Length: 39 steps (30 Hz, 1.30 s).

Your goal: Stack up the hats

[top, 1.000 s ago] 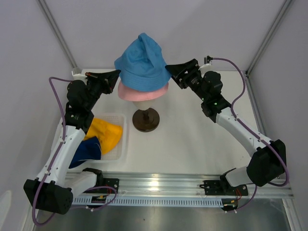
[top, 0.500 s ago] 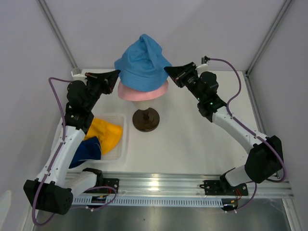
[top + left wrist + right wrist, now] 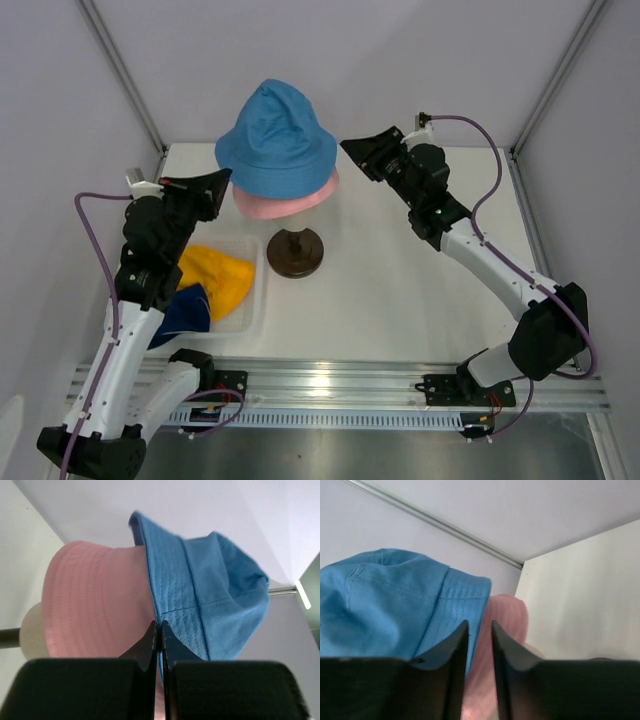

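Note:
The light blue hat (image 3: 275, 135) sits over the pink hat (image 3: 285, 205) on the head form, whose dark round base (image 3: 295, 252) stands mid-table. My left gripper (image 3: 226, 175) is shut on the blue hat's left brim; in the left wrist view the blue brim (image 3: 210, 590) runs into the closed jaws (image 3: 159, 622) beside the pink hat (image 3: 95, 600). My right gripper (image 3: 348, 148) is open and empty, just right of the brim; its view shows the blue hat (image 3: 385, 600) and the pink hat (image 3: 505, 620). The yellow hat (image 3: 215, 275) and navy hat (image 3: 180, 312) lie in the tray.
The clear plastic tray (image 3: 258, 285) sits at the near left, partly under my left arm. The beige head form (image 3: 32, 630) shows below the pink brim. Enclosure walls and frame posts stand close behind and beside the table.
The blue hat has come down and spread over the pink hat, shifting left. My left gripper moved left and nearer with the brim. My right gripper closed most of the way and sits apart from the brim.

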Each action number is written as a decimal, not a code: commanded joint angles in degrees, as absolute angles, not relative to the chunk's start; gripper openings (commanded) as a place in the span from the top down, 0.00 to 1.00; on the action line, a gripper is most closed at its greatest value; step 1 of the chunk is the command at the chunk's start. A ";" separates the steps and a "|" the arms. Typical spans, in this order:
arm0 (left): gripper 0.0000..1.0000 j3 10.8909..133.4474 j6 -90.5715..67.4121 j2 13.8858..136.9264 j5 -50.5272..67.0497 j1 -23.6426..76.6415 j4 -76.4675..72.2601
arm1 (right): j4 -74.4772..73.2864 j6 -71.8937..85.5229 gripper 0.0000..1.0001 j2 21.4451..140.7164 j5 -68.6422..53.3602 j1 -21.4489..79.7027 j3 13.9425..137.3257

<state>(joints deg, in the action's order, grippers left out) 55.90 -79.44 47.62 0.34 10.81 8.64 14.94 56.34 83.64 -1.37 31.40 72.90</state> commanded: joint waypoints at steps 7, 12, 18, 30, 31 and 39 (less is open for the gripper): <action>0.99 51.68 -74.27 48.16 -0.44 10.81 13.54 | 19.24 58.53 0.54 85.52 -3.95 27.42 73.74; 0.99 50.81 -73.39 48.34 1.85 10.90 13.54 | 20.30 58.88 0.41 86.92 -6.23 27.25 76.29; 0.99 50.36 -73.48 47.64 1.58 10.99 12.74 | 24.52 60.99 0.41 89.56 -10.45 28.30 77.25; 0.99 51.24 -73.39 47.90 1.32 10.99 12.31 | 26.89 62.84 0.40 92.19 -11.16 30.49 80.24; 0.99 51.24 -73.39 48.16 1.32 11.07 12.22 | 26.98 63.10 0.41 92.46 -11.16 30.67 80.51; 0.99 50.89 -73.48 48.08 1.06 11.07 13.26 | 24.36 61.45 1.00 95.88 -10.90 32.61 83.75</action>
<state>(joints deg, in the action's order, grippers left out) 51.48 -75.85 47.81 1.48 10.85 9.72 24.18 63.13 94.61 -11.05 31.79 80.44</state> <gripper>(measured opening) 0.012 0.030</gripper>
